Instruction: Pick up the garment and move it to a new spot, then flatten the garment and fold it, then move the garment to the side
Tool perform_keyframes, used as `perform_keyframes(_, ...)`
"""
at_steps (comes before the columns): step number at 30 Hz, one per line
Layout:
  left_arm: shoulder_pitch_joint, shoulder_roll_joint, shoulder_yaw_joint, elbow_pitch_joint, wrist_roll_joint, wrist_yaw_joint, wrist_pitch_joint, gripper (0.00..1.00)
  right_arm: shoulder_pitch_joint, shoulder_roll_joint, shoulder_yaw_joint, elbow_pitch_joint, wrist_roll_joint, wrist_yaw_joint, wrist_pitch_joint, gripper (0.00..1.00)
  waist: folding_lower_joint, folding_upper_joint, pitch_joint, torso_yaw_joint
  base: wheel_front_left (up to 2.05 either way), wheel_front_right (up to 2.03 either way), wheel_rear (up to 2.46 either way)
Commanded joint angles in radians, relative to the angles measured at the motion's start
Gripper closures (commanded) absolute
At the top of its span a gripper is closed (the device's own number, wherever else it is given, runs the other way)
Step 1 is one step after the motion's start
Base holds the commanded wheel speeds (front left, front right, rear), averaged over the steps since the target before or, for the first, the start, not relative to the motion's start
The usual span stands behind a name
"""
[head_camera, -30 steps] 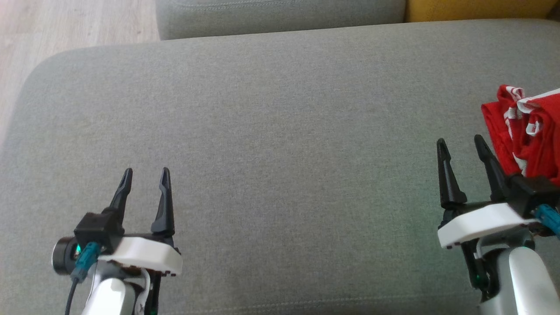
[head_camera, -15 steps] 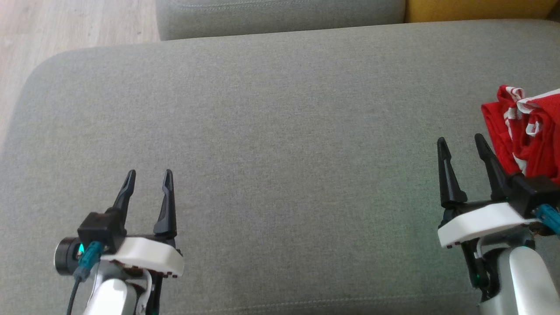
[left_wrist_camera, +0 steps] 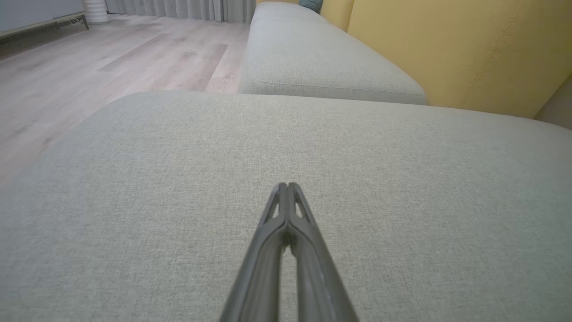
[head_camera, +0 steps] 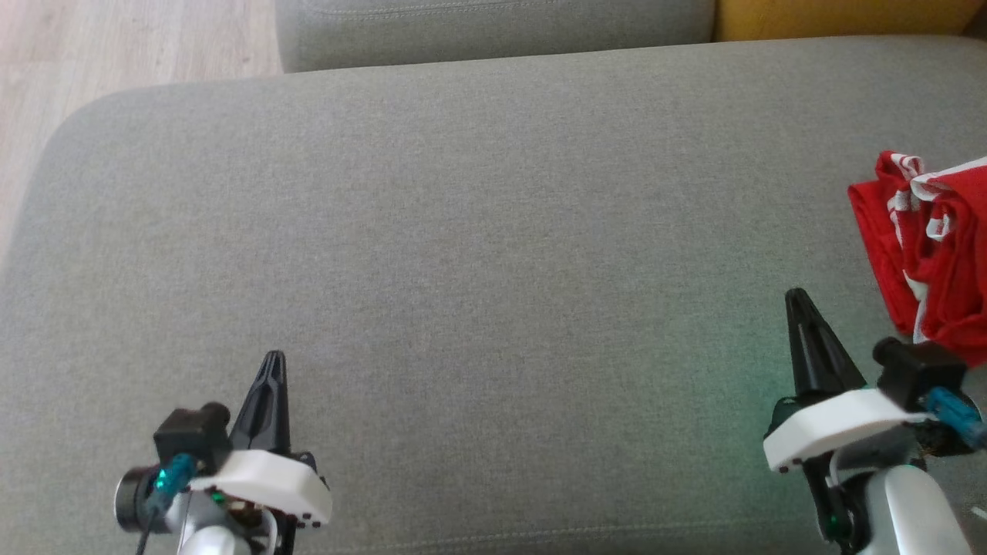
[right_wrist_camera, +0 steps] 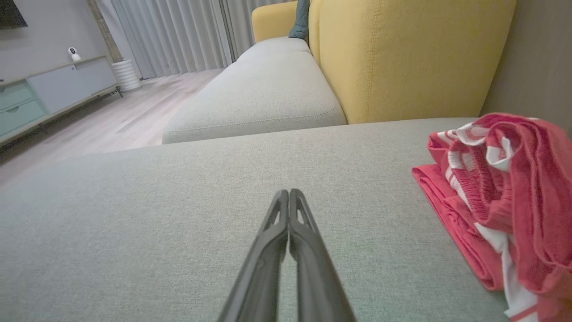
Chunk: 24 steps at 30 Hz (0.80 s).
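A broad grey seat cushion (head_camera: 493, 231) spans almost the whole head view, its rounded corner at the upper left. Along the top edge lies a second grey cushion (head_camera: 493, 31), and a yellow backrest (head_camera: 840, 15) shows in the upper right corner. Pale wooden floor (head_camera: 116, 46) takes the upper left corner. The garment (head_camera: 929, 247), red with white stripes, sits bunched in a heap at the right edge, halfway down, resting on the broad cushion. The right gripper (head_camera: 796, 299) stands at the lower right, just left of the heap. Its two dark fingers are pressed together into one point, pinching nothing and clear of the cloth. The left gripper (head_camera: 273, 361) stands at the lower left, well apart from the garment, its fingers likewise pressed together and empty.
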Motion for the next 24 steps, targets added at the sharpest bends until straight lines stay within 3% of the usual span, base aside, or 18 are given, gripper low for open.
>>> perform_keyframes(1,-0.038,0.008,0.014,-0.031,-0.036,-0.01,0.003,1.0,-0.036,-0.003,-0.001,-0.034,0.043,0.0,0.002,1.0,0.0001,0.0,-0.002,0.0,0.0,0.0,0.0)
perform_keyframes(24,-0.056,-0.004,0.071,-0.01,-0.307,-0.064,0.056,1.0,-0.042,-0.011,-0.009,-0.005,0.339,-0.001,0.016,1.0,0.0001,0.0,-0.02,0.004,0.0,0.0,0.0)
